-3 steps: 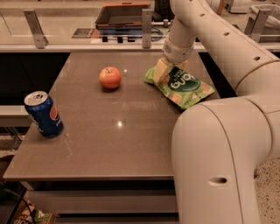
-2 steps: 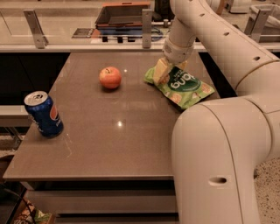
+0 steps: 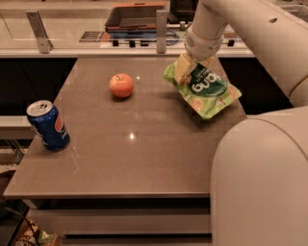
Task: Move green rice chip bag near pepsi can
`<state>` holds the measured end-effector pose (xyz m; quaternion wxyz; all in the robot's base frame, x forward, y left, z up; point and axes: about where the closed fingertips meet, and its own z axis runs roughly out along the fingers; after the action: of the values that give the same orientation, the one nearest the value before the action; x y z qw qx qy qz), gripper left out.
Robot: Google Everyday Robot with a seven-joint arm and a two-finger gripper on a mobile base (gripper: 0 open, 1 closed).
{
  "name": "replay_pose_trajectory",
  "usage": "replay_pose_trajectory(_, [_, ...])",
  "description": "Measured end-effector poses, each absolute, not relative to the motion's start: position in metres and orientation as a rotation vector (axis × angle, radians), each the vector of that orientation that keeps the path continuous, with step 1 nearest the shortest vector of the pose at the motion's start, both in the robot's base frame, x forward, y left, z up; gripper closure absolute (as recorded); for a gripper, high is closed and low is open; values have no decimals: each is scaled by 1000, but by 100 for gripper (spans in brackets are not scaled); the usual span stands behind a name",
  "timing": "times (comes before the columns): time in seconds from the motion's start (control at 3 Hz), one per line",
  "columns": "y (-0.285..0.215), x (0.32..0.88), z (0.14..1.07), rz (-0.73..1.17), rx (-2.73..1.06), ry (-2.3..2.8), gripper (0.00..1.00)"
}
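The green rice chip bag [image 3: 206, 90] hangs tilted at the table's right side, its upper left corner pinched in my gripper [image 3: 185, 68]. The gripper comes down from the arm at the top right and is shut on the bag, whose lower end is at or just above the tabletop. The pepsi can [image 3: 47, 125] stands upright near the table's left edge, far to the left of the bag.
A red-orange apple [image 3: 121, 85] sits on the brown table [image 3: 139, 158] between can and bag, toward the back. A counter with a dark tray [image 3: 137, 14] and metal posts runs behind the table. My large white arm body [image 3: 262, 182] fills the lower right.
The gripper has raised the bag by its upper corner, so the bag now tilts up off the table. The can and apple have not moved.
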<state>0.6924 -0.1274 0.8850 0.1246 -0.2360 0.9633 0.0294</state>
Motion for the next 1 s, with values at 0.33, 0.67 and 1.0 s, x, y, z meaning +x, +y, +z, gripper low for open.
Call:
replay_pose_trajectory(0.33, [-126, 674, 906, 74, -689, 2778, 100])
replay_pose_trajectory(0.67, [-108, 648, 921, 108, -776, 2733, 100])
replay_pose_trajectory(1.0, [-78, 615, 924, 158, -913, 2698, 100])
